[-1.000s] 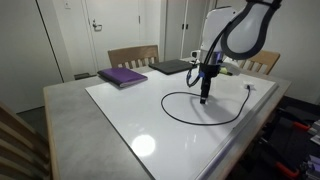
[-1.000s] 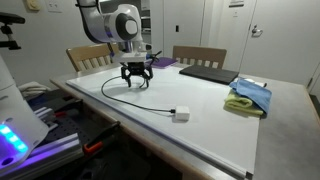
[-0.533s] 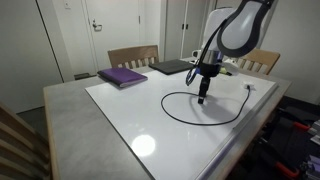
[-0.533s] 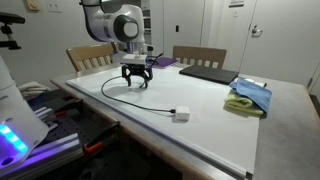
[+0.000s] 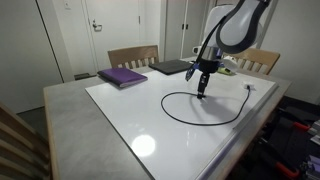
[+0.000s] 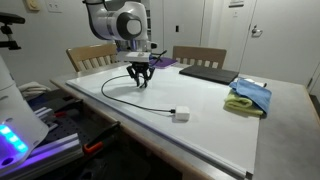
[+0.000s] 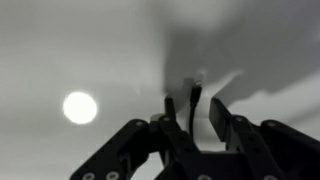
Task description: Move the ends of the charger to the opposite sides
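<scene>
One arm is recorded, bent over the white table beyond the plug, with its wrist turned straight down. The gripper hangs low at the table surface. In the wrist view its jaws stand partway closed on either side of the cable's black tip; whether the tip is pinched cannot be told. One charger is counted, with two ends: the plug lies near the table edge, the tip lies well apart from it, and the cable is looped between. Near the plug, two cloths are noted, blue on yellow-green. Beyond the plug, one dark laptop, one purple book and two chairs are seen.
</scene>
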